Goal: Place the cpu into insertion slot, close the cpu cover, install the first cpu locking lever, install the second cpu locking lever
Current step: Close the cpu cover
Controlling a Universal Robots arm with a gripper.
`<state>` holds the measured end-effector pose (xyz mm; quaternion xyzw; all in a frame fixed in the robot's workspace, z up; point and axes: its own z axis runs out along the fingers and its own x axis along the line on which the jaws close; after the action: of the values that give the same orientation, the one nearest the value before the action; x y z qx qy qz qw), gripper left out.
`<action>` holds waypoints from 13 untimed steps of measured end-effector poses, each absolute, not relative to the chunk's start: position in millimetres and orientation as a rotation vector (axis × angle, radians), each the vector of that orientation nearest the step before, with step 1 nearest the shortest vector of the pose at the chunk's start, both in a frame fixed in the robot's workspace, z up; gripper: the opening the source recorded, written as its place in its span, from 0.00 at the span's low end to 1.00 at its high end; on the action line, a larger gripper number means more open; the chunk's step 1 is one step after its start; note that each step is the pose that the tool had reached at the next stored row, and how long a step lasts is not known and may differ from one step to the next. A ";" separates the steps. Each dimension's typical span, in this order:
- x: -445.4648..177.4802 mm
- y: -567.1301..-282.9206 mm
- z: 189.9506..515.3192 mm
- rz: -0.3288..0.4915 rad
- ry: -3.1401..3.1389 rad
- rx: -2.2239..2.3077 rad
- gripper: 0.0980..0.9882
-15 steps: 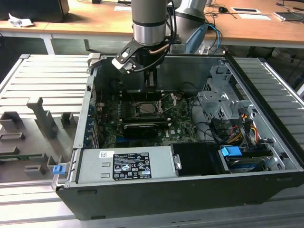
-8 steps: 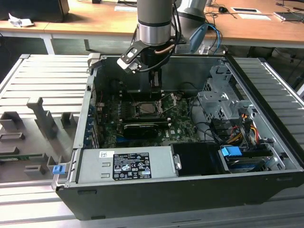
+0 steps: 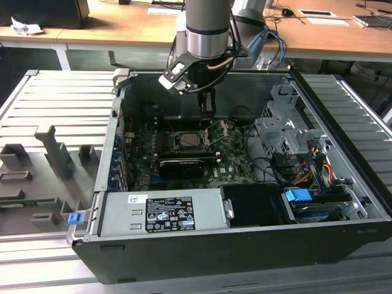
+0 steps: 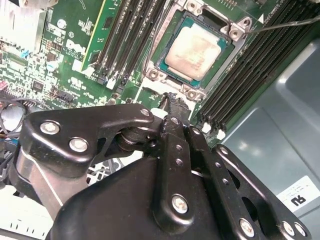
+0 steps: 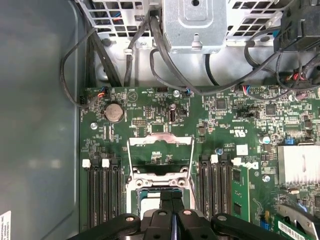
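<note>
The cpu (image 4: pixel 196 45), a pale silver square, lies in the insertion slot (image 4: pixel 161 64) on the green board; in the exterior view the cpu (image 3: pixel 190 141) sits in the middle of the motherboard. The cpu cover (image 5: pixel 160 141) is swung open, away from the socket, and green board shows through its window. A thin wire locking lever (image 4: pixel 287 21) stands raised beside the socket, and another wire lever (image 4: pixel 151 45) runs along its other side. My gripper (image 4: pixel 172 102) is shut with nothing between its fingers, hovering above the socket's edge. In the exterior view the gripper (image 3: pixel 208 109) hangs above and behind the socket.
Black memory slots (image 5: pixel 102 192) flank the socket on both sides. A metal drive cage (image 3: pixel 285 131) and cable bundles (image 3: pixel 306 168) fill the case at the exterior view's right. The power supply (image 3: pixel 162 211) lies along the front. A finned heatsink (image 5: pixel 300 162) sits on the board.
</note>
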<state>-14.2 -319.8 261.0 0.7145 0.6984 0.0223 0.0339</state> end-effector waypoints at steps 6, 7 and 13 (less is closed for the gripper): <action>-7.7 -319.8 260.9 0.069 2.148 2.198 0.01; -6.5 -319.8 260.9 0.069 2.148 2.198 0.01; 1.1 -319.8 260.9 0.069 2.148 2.197 0.01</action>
<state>1.1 -319.8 260.9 0.7145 0.6985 0.0223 0.0339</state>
